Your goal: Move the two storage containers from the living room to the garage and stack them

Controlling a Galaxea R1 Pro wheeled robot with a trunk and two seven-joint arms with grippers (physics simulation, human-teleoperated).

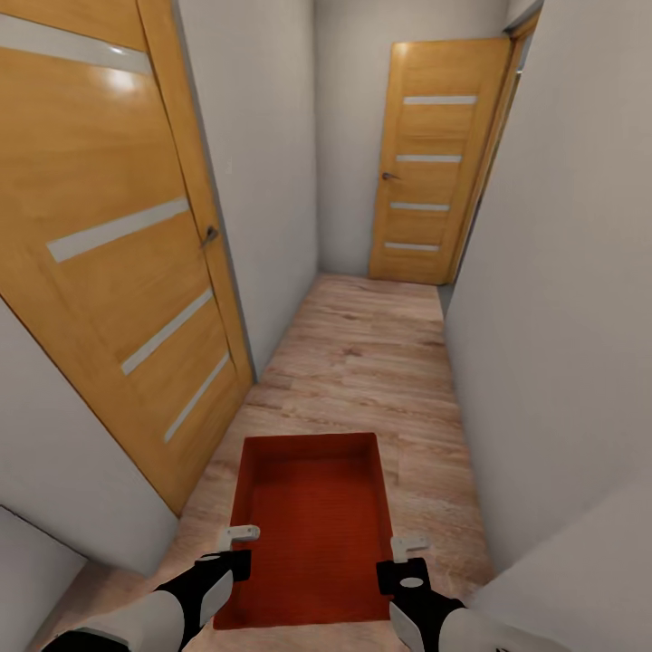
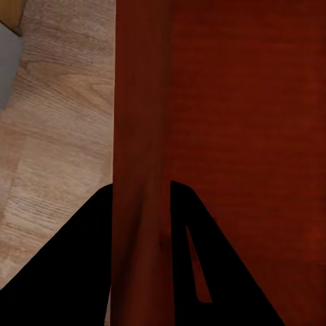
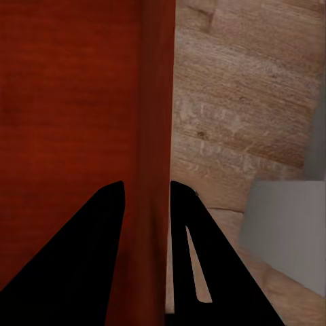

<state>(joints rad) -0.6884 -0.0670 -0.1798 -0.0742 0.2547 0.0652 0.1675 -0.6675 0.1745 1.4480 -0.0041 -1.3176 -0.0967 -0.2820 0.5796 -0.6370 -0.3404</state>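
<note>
One storage container (image 1: 312, 525) is carried level ahead of the trunk, above the wood-plank floor (image 1: 362, 362) of a narrow corridor. The left tool (image 1: 237, 536) is pinched on its left wall and the right tool (image 1: 409, 545) on its right wall, presumably to keep it balanced in transit. Passage is constrained by grey walls (image 1: 552, 272), a side door (image 1: 109, 235) and an open far door (image 1: 435, 163).

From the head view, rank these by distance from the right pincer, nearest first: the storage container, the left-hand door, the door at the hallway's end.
1. Storage container: its right wall sits in the right pincer.
2. Left-hand door: on the left wall, alongside the container.
3. End door: far ahead, at the hallway's end.
</note>
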